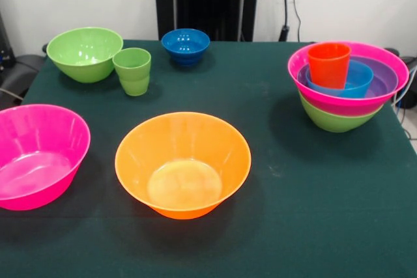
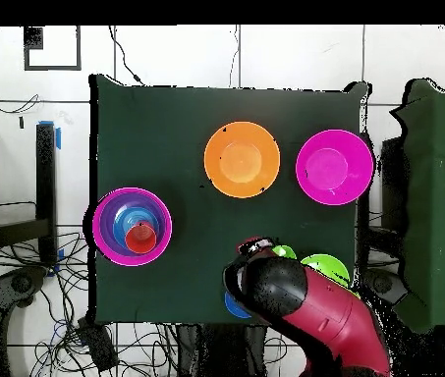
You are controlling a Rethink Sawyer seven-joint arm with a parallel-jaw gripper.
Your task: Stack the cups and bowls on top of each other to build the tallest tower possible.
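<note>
The tower (image 1: 348,86) stands at the right: a green bowl base, a wide pink bowl, a purple bowl, a blue bowl and the orange-red cup (image 1: 329,63) on top. It also shows in the overhead view (image 2: 133,226). A big orange bowl (image 1: 184,164) and a big pink bowl (image 1: 36,154) sit apart at the front. A green bowl (image 1: 83,53), the light green cup (image 1: 133,69) and a small blue bowl (image 1: 186,45) stand at the far side. The gripper (image 2: 255,250) just shows at the top edge of the front view, and from above, at the arm's end over the cup and blue bowl.
The red arm (image 2: 314,314) partly covers the green bowl (image 2: 326,267), the green cup (image 2: 284,252) and the blue bowl (image 2: 232,304) in the overhead view. The black pedestal (image 1: 207,1) stands behind the table. Cables lie on the floor around the table.
</note>
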